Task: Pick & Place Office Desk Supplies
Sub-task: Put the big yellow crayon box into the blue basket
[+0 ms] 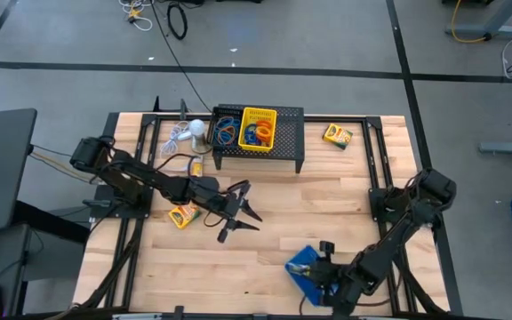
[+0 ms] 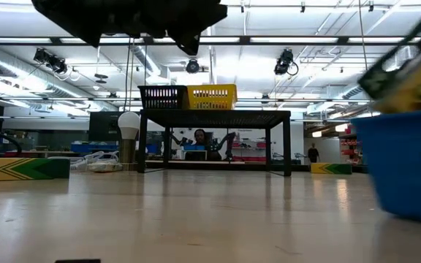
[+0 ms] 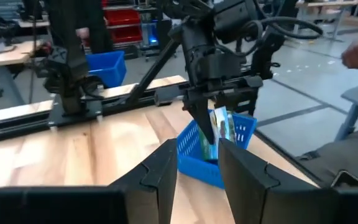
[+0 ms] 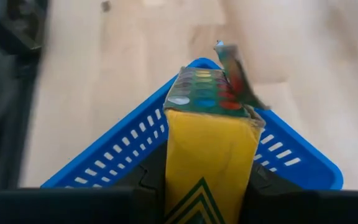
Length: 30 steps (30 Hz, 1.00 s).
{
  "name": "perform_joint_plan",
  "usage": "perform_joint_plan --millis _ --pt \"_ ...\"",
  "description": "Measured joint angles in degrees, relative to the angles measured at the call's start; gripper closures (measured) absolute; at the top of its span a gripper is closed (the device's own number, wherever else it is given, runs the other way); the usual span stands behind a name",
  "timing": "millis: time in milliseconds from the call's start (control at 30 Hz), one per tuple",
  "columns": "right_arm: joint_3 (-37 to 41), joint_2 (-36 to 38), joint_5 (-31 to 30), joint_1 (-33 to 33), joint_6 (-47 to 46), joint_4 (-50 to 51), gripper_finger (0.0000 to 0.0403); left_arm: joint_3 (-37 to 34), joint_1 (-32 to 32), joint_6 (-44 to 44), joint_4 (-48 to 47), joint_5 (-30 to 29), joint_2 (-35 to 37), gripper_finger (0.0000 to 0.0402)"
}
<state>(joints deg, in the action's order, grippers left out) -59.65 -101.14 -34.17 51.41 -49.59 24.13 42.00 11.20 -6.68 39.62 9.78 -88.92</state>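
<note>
We see the right gripper (image 1: 320,267) near the table's (image 1: 327,204) front edge, fingers clamped on a crayon box (image 4: 210,149) — held over the blue tray (image 1: 302,265). The left gripper (image 1: 238,213) hovers mid-table, fingers spread, holding nothing.

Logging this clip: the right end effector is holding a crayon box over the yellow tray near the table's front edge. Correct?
Not quite. The right end effector holds the crayon box over the blue tray, not a yellow one, as the right wrist view shows. The yellow tray sits on the black stand.
</note>
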Motion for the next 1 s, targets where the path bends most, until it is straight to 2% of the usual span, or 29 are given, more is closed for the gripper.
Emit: perform_joint_plan --millis 100,167,300,433,567,867,1000 --pt "0.6 -0.1 -2.0 -2.1 2.3 -0.7 0.0301 0.0 0.0 -0.9 -1.7 -1.6 1.7 0.0277" --pt "2.9 0.0 -3.4 -4.0 4.7 -5.2 0.0301 0.0 0.1 -1.1 -1.9 -2.4 2.7 0.0277" --pt "10.3 0.1 -4.1 -8.8 11.4 -22.5 0.0301 0.0 0.1 -1.4 -2.6 -5.1 4.9 0.0277" --pt "17.8 -0.1 -3.2 -13.4 22.2 -42.4 0.0301 0.0 0.2 -4.3 -5.7 -8.8 7.4 0.0277" --pt "21.7 -0.1 2.6 -19.0 30.5 -53.2 0.0301 0.0 0.2 -8.0 -12.3 -12.5 11.9 0.0277" --pt "22.8 -0.3 14.1 -30.9 43.4 -59.7 0.0301 0.0 0.0 -12.9 -28.8 -21.8 24.2 0.0277" --pt "22.8 -0.3 19.0 -35.0 46.7 -61.2 0.0301 0.0 0.0 -14.7 -35.9 -27.9 29.7 0.0277"
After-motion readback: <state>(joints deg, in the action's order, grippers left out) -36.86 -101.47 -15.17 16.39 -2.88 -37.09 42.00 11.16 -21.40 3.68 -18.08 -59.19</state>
